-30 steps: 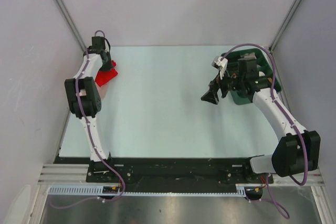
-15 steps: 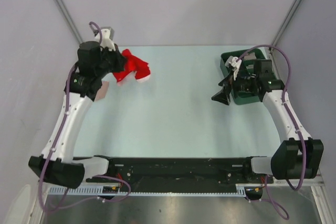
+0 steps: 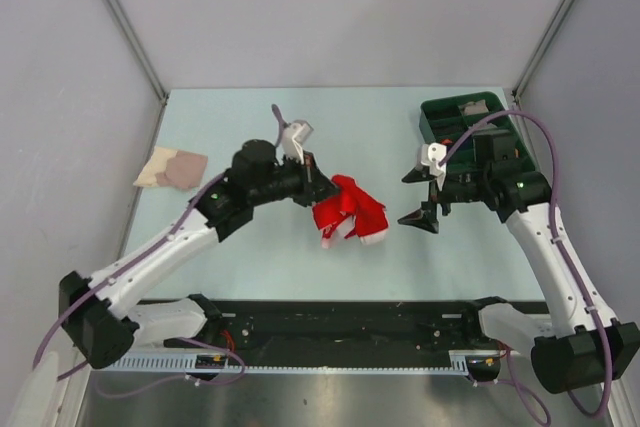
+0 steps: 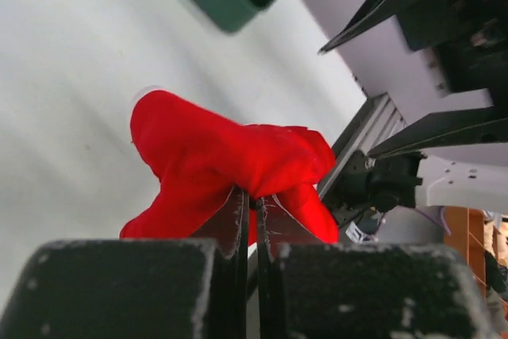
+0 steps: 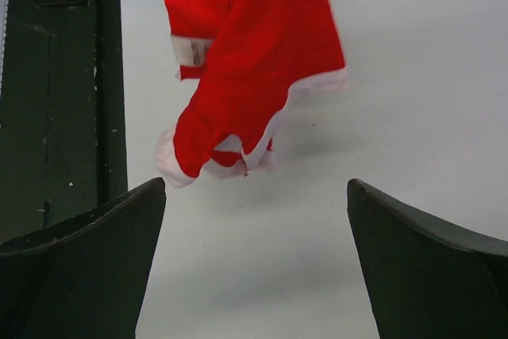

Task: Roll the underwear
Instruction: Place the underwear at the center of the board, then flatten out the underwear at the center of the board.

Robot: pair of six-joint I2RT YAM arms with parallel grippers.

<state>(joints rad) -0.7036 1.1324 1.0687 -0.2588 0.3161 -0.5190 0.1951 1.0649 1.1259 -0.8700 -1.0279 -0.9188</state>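
Over the pale table point(image 3: 370, 127), red white-trimmed fabric briefs point(image 3: 350, 209) are clenched by the left gripper point(image 3: 322, 194); flattening beside the released right gripper point(image 3: 420, 197) is advised.

The left arm point(image 3: 165, 255) stretched from its base diagonally inward and forward, sharply bent at the elbow. The left gripper point(image 3: 318, 192) pointed right, its 2 fingers point(image 4: 230, 220) pressed together on a pinch of the underwear point(image 3: 348, 213). The right arm point(image 3: 555, 247) ran forward from its base, then bent inward at the wrist. The right gripper point(image 3: 418, 197) faced the left one from nearby, its 2 fingers point(image 5: 79, 260) spread wide apart.
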